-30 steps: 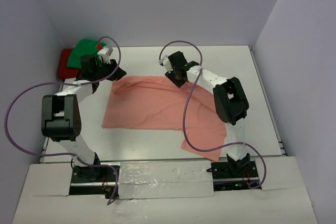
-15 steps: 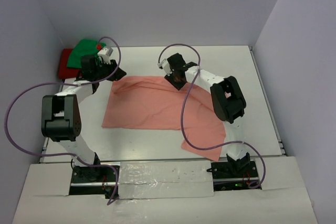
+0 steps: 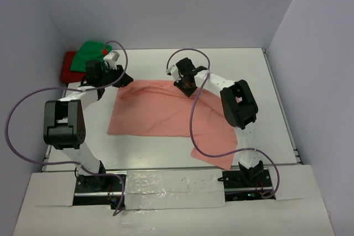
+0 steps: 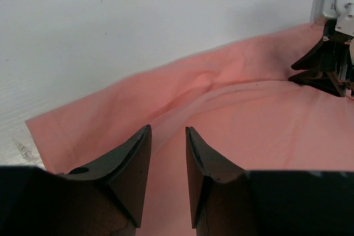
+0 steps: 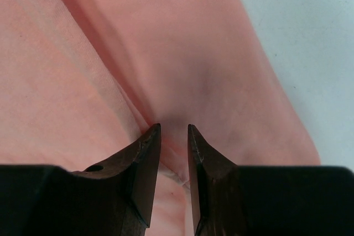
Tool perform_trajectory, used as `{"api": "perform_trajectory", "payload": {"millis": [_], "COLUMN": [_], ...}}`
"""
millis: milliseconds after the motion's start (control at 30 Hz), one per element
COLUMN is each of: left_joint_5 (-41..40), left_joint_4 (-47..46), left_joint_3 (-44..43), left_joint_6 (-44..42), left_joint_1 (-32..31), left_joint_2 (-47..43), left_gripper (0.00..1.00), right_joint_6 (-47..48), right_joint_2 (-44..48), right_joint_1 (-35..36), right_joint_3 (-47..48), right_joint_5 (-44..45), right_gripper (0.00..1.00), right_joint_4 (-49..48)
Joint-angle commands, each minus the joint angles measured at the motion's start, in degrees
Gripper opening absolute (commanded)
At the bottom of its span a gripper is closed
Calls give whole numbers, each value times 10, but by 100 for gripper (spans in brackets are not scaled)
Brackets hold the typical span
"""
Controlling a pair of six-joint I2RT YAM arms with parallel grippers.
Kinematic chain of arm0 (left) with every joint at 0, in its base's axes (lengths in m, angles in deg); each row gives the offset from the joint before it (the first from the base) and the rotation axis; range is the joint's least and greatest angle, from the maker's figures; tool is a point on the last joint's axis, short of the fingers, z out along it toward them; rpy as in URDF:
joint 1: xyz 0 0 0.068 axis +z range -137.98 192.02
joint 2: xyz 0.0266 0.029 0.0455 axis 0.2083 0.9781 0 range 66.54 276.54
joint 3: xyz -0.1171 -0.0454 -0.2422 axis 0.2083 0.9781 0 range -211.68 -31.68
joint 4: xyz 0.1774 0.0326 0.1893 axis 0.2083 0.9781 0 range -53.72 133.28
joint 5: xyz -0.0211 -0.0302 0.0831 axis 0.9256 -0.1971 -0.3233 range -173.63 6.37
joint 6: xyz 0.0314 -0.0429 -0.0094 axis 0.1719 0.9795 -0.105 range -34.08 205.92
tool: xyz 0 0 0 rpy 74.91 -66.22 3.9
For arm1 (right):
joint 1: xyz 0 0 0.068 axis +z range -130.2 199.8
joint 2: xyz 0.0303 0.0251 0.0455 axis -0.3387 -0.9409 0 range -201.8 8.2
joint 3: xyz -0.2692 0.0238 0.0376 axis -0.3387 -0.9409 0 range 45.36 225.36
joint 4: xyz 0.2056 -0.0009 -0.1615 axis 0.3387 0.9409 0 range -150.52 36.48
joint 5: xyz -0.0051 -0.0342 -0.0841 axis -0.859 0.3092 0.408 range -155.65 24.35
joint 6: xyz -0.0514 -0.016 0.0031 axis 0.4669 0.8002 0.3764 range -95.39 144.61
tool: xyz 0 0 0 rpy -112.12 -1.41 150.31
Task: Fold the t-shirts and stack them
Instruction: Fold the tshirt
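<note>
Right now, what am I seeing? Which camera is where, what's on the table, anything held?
Two robot arms bolted at the near edge of the table, each with a two-finger gripper. The wide picture looks down from above; both close-ups come from wrist cameras. A green t-shirt and a red t-shirt are piled far left; a salmon-pink t-shirt lies spread out. The right gripper is part open over a fold at its far edge. The left gripper sits at its far-left corner; grip unclear.

The right end effector [image 3: 187, 85] moved down, closing on the salmon-pink t-shirt [image 3: 160, 111].
</note>
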Motion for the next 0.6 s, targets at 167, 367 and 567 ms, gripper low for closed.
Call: {"api": "perform_trajectory", "payload": {"millis": [167, 367, 567], "left_joint_5": [17, 31, 45], "left_joint_4": [-29, -20, -14], "left_joint_3": [13, 12, 11], "left_joint_6": [-5, -4, -6], "left_joint_1": [-1, -1, -1], "left_joint_2": [-29, -24, -15], "left_gripper": [40, 40, 39], "right_joint_6": [-25, -47, -42], "right_joint_2": [31, 27, 40], "right_joint_1": [3, 5, 14], "right_joint_3": [-19, -22, -38], "right_joint_5": [-40, -130, -199], "right_gripper": [33, 33, 33], "right_joint_4": [28, 116, 168]}}
